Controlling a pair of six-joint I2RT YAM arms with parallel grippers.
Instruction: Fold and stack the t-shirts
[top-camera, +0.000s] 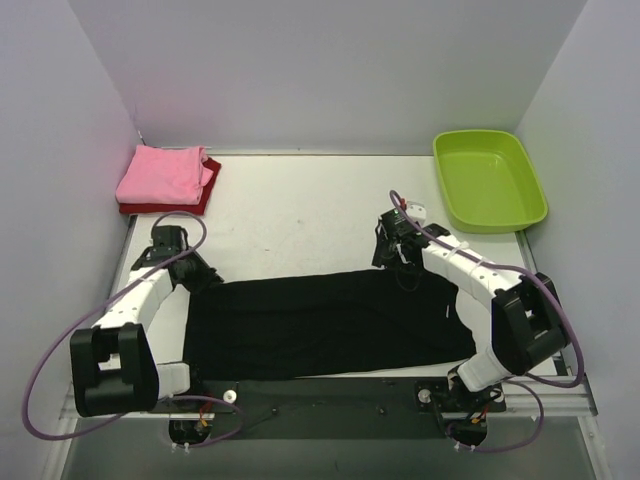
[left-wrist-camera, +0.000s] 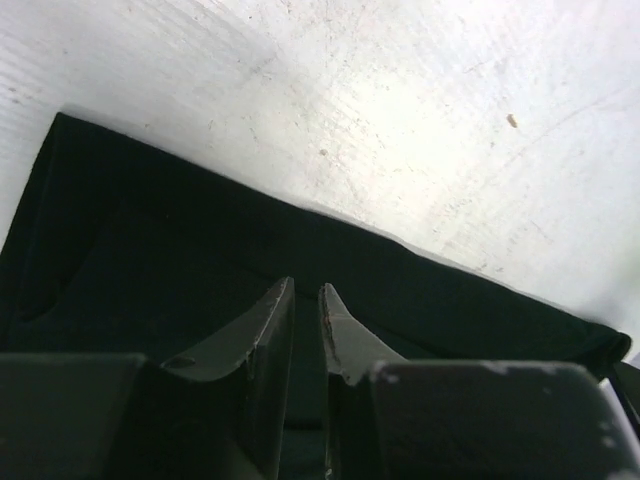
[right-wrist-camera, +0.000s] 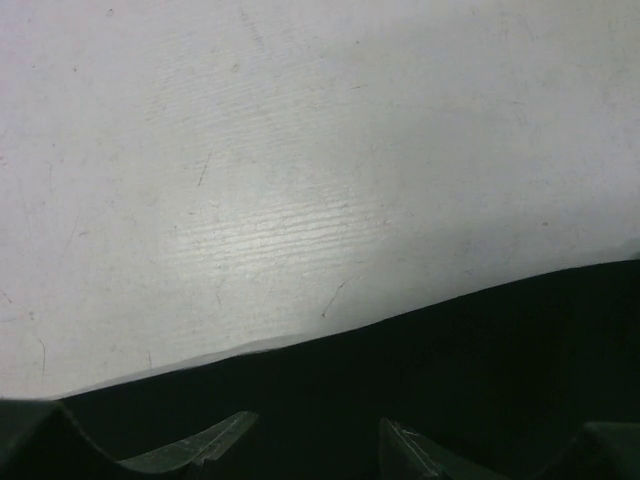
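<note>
The large black t-shirt (top-camera: 325, 322) lies folded into a long flat band along the table's near edge. The pink t-shirt (top-camera: 160, 172) lies folded on the dark red t-shirt (top-camera: 200, 200) at the back left. My left gripper (top-camera: 203, 277) is at the black shirt's far left corner. In the left wrist view it (left-wrist-camera: 307, 292) hangs over the black cloth (left-wrist-camera: 150, 260), its jaws nearly together with nothing seen between them. My right gripper (top-camera: 393, 262) is over the shirt's far edge near its right end. In the right wrist view it (right-wrist-camera: 315, 430) is open above the black cloth (right-wrist-camera: 480, 360).
A lime-green plastic tub (top-camera: 489, 178) stands empty at the back right. White walls close in the table on the left, back and right. Bare white tabletop (top-camera: 300, 210) lies between the black shirt and the back wall.
</note>
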